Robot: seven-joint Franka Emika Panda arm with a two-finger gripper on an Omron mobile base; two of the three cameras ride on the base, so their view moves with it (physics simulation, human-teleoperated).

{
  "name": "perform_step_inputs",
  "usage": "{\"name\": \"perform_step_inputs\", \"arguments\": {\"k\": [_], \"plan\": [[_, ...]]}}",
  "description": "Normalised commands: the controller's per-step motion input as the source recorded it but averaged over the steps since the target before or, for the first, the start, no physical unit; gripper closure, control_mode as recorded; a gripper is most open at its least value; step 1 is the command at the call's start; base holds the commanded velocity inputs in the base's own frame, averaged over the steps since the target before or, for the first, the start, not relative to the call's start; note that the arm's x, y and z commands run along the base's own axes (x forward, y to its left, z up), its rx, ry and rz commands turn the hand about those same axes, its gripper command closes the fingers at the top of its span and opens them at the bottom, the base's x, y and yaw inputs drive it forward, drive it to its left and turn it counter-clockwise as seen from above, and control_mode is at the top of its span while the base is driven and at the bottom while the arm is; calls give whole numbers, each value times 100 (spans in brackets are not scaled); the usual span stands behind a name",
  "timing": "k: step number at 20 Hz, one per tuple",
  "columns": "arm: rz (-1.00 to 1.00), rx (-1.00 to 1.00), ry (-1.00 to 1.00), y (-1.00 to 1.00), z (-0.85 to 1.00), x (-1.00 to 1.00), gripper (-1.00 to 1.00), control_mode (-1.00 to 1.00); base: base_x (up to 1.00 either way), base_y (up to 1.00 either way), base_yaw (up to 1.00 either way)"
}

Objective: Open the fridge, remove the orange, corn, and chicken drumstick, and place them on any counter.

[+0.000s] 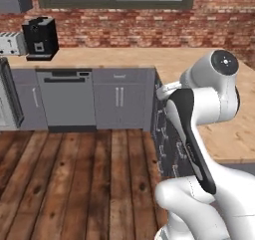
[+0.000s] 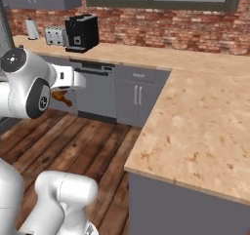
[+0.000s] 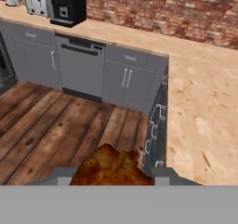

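Chicken drumstick (image 3: 111, 168), dark reddish-brown and bulbous, sits clamped in the two-finger gripper (image 3: 113, 174) above wooden floor; it should clear the beige speckled counter (image 3: 204, 111) edge before release.

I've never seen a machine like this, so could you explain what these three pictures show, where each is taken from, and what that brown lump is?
It's a white robot arm on a driving base in a simulated kitchen. Two pictures come from cameras behind the arm, left and right. The third looks out from its hand. The brown lump is a chicken drumstick, held between the two fingers of the end effector, above the wooden floor beside the tan counter. On the far counter stand a coffee machine and a toaster.
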Motion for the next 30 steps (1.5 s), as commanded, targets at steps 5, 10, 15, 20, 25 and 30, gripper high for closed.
{"name": "perform_step_inputs", "arguments": {"k": [5, 10, 15, 20, 25, 30], "plan": [[0, 0, 0, 0, 0, 0, 100, 100, -16, -82, -7], [0, 0, 0, 0, 0, 0, 100, 100, 3, -70, -10], [0, 0, 0, 0, 0, 0, 100, 100, 28, -16, -16], [0, 0, 0, 0, 0, 0, 100, 100, 32, -15, -18], [0, 0, 0, 0, 0, 0, 100, 100, 37, -5, -20], [0, 0, 0, 0, 0, 0, 100, 100, 37, -1, -7]]}}
